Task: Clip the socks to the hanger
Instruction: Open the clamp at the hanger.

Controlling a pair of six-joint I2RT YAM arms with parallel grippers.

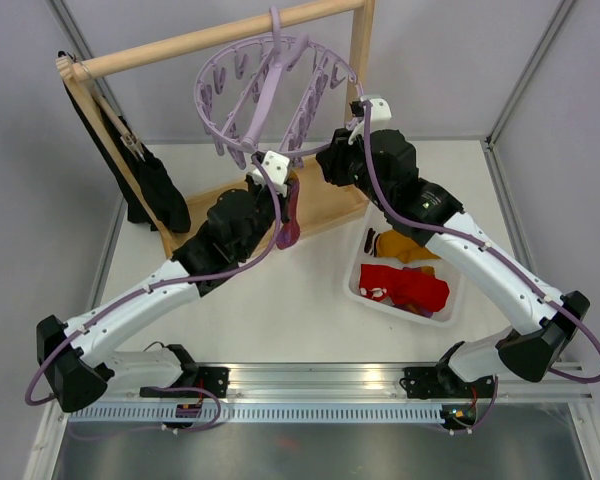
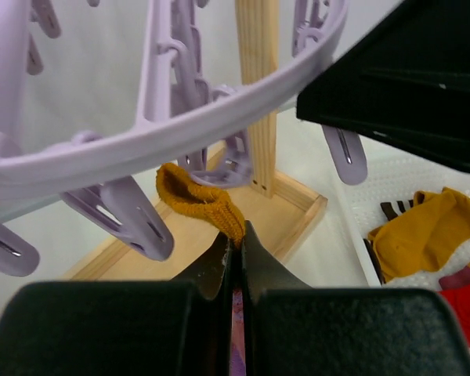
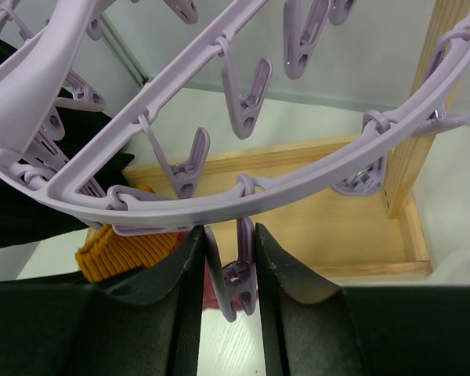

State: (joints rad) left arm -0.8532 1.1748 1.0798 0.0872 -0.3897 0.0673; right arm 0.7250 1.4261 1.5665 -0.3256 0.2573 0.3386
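- Pinching the sock (image 2: 194,194) between pressed-together jaws, your left gripper (image 2: 235,235) has its mustard cuff up under the ring of the hanger (image 2: 180,117), with the maroon body dangling below; that puts the fabric edge just beside the hanging clips, probably so that one can bite it.
- Your right gripper (image 3: 229,235) is closed around one peg (image 3: 233,276) at the ring's rim, a finger on each side; most likely it squeezes the tails to spread the mouth for the cuff; whether that mouth gapes you cannot tell.
- Your hanger hangs by its hook from the rail of the wooden rack (image 1: 180,43), so both arms must reach up to it.
- Count: one hanger; one sock in hand, none seen clipped; one white basket (image 1: 357,265) holding a mustard sock (image 1: 400,245) and red socks (image 1: 410,285), their number unclear.
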